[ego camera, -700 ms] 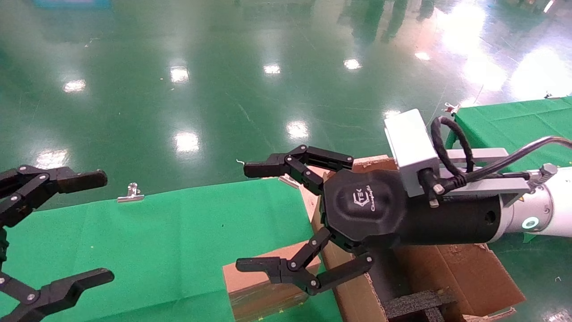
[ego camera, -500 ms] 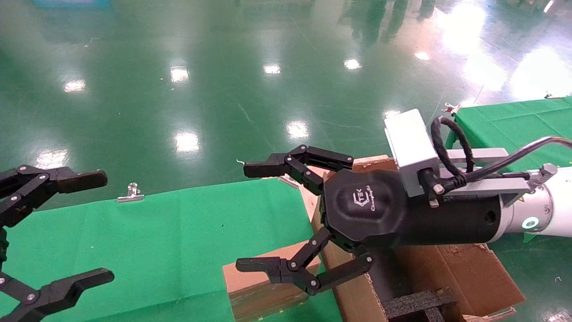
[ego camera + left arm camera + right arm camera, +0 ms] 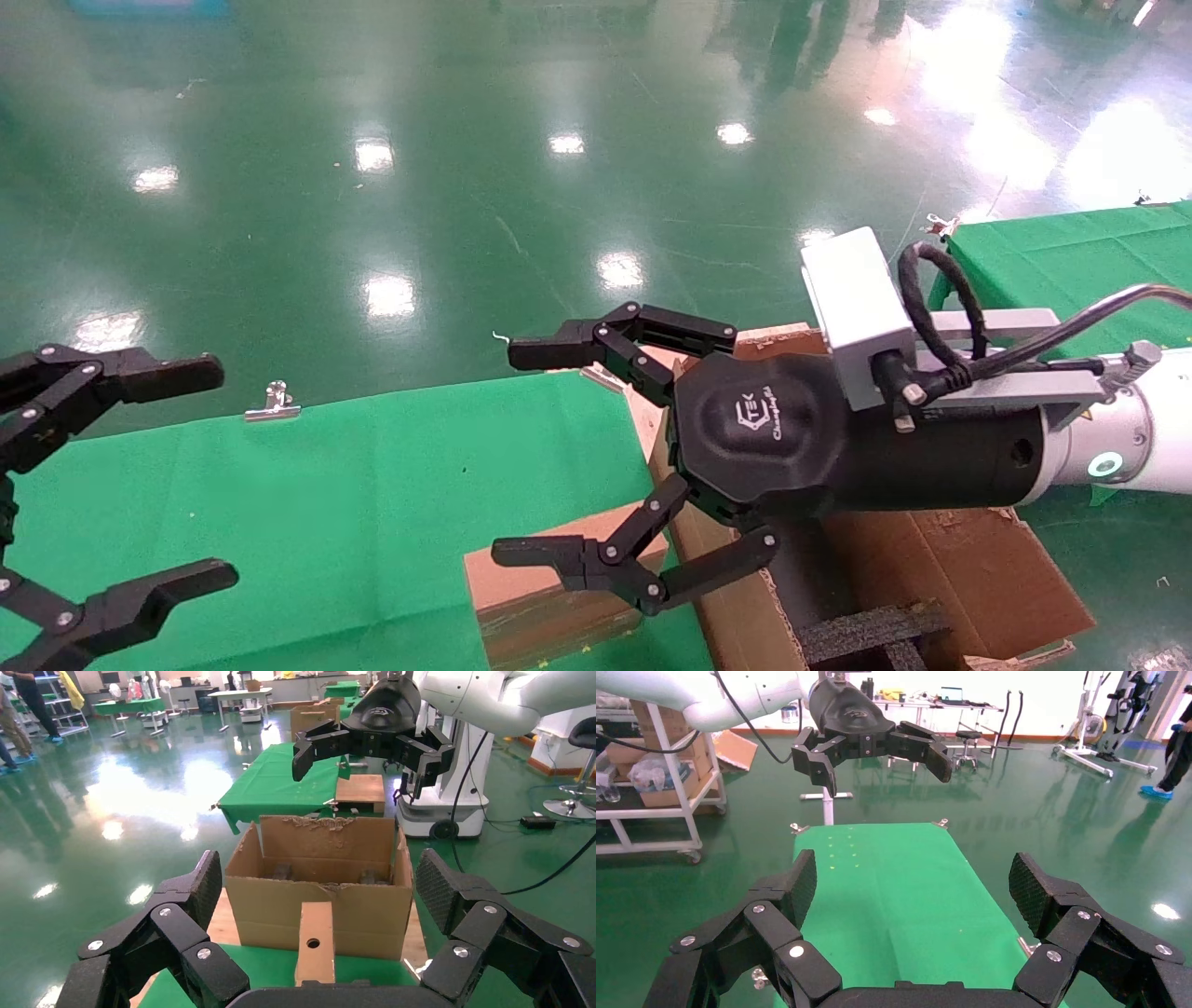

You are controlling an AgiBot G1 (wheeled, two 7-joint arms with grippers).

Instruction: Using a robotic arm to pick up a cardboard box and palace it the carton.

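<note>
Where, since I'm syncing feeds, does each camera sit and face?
Head view: on the head, looking down at green table, cardboard box, carton; left gripper and right gripper show, open.
Left wrist view: behind left gripper, facing cardboard box, carton, right gripper.
Right wrist view: behind right gripper, facing across table to left gripper.
Shared: head and left wrist views both show cardboard box and carton.

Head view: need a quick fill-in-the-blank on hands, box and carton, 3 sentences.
1. Both the right hand and the left hand have their fingers ____.
2. The box lies on the ____ cloth, beside the carton.
3. The black foam sits inside the ____.

Missing words: open; green; carton
</note>
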